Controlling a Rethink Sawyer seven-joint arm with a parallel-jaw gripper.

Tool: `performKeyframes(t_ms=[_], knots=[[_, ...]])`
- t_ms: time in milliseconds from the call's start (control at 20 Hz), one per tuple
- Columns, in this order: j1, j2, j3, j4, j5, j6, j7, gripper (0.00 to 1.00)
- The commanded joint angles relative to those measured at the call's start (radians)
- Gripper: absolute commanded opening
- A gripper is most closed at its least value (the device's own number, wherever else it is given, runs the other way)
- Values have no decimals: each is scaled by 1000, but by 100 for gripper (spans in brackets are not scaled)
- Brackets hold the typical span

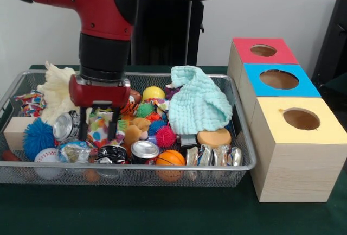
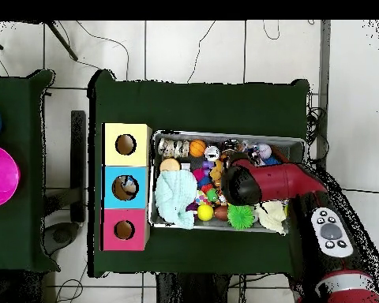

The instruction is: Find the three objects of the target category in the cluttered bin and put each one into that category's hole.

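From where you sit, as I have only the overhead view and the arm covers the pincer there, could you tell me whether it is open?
Observer: Yes, the pincer is open, and its fingers point down at a slight tilt.
Operator: Thank you. How low is it?
Observer: Its tips are down among the clutter inside the bin.
Operator: And what sits between them?
Observer: A multicoloured patterned item. I cannot tell whether the fingers touch it.
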Motion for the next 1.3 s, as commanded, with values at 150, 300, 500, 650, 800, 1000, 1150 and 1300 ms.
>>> performKeyframes(t_ms=[150, 300, 500, 650, 800, 1000, 1150, 1300], knots=[[61, 102, -40, -97, -51, -12, 74, 100], [32, 85, -25, -103, -53, 4, 25, 100], [-19, 43, 13, -78, -48, 42, -48, 100], [-58, -12, 38, -23, -38, 72, -96, 100], [-102, -88, 76, 52, -9, 127, -150, 100], [-118, -123, 100, 77, -5, 155, -160, 100], [-109, -84, 97, 38, -31, 132, -139, 100], [-112, -71, 104, 24, -39, 132, -141, 100]])
